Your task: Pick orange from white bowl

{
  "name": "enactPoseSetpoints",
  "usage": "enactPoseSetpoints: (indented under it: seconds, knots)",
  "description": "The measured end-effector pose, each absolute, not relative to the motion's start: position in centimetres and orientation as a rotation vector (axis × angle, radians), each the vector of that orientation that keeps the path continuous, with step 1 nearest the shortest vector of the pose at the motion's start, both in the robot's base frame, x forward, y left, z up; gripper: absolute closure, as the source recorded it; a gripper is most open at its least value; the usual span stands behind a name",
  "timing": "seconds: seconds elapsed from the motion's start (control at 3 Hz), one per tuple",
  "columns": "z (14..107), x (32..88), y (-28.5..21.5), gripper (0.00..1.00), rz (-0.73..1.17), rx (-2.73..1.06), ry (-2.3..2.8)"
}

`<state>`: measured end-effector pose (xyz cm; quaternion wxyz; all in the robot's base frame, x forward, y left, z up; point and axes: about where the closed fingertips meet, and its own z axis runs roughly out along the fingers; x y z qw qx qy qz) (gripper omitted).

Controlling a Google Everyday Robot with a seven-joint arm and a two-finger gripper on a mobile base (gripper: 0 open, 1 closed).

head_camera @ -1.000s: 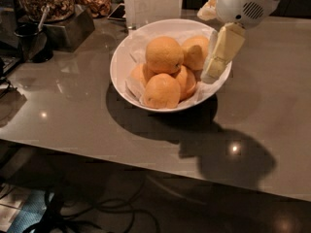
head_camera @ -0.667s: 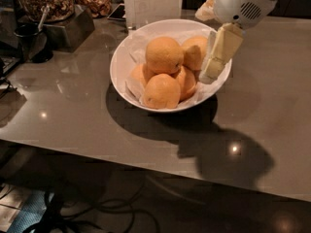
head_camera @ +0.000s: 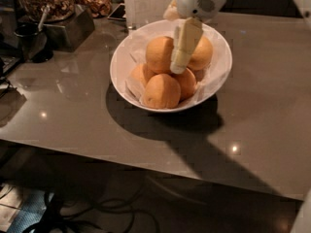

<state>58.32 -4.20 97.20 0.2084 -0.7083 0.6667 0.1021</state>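
The white bowl (head_camera: 219, 79) with crinkled paper lining stands on the grey table and holds several oranges. The top orange (head_camera: 158, 54) sits left of centre, another orange (head_camera: 203, 53) is to its right, and a front orange (head_camera: 162, 91) lies below. My gripper (head_camera: 174, 42) hangs from above over the middle of the bowl and is open. Its long cream finger (head_camera: 184, 45) reaches down between the top orange and the right one, with its tip near the lower middle orange (head_camera: 188, 83). The other finger shows only partly behind, by the far rim.
The glossy grey table (head_camera: 73, 115) has its front edge close below. Dark containers of brown nuts (head_camera: 46, 1) stand at the back left, with a dark cup (head_camera: 29, 41) beside them. A white upright object (head_camera: 146, 4) stands just behind the bowl.
My gripper has moved left from the bowl's right rim to over its middle, and its finger now sits between the oranges. The oranges have not moved.
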Motion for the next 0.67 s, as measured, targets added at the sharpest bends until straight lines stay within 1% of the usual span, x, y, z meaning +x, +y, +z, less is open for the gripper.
enactPoseSetpoints:
  seconds: [0.67]
  knots:
    - [96.92,58.94,-3.77,0.00,0.296,-1.922,1.848]
